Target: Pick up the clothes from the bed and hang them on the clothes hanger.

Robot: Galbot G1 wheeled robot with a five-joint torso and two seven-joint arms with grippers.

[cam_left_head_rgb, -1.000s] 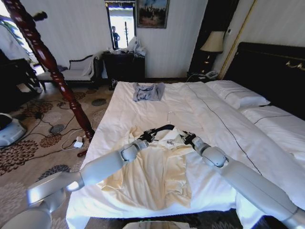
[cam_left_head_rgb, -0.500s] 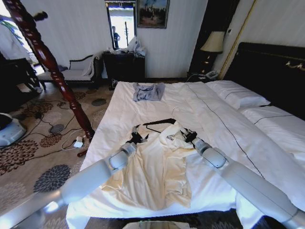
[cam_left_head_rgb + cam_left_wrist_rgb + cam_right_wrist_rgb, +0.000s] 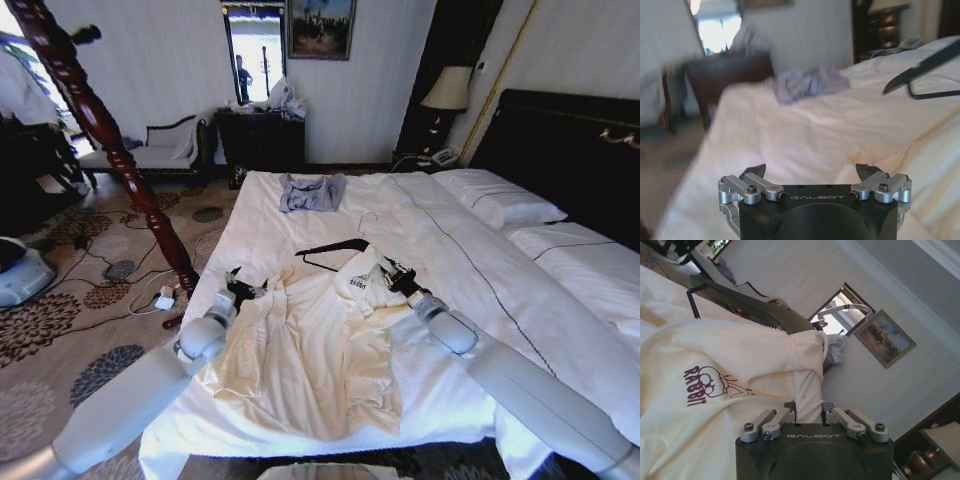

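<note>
White sheets cover the bed (image 3: 300,215), with a dark headboard (image 3: 560,140) and pillows (image 3: 500,200) on the right and a grey-blue garment (image 3: 311,191) lying near its far edge. Spread across the near half of the bed is the cream top (image 3: 320,360), its dark chest logo turned up. The right gripper (image 3: 396,279) sits at the top's shoulder, fingers closed narrowly on a fold of the fabric (image 3: 807,395); that corner is raised off the sheet with the dark hanger (image 3: 335,247) pushed into it, the silver hook (image 3: 845,309) pointing away from the robot. The left gripper (image 3: 243,288) hovers at the top's left edge near the bedside, jaws spread wide with nothing between them (image 3: 812,172); whether it brushes the cloth is hard to tell. A reddish turned post (image 3: 100,130) leans across the left of the room.
</note>
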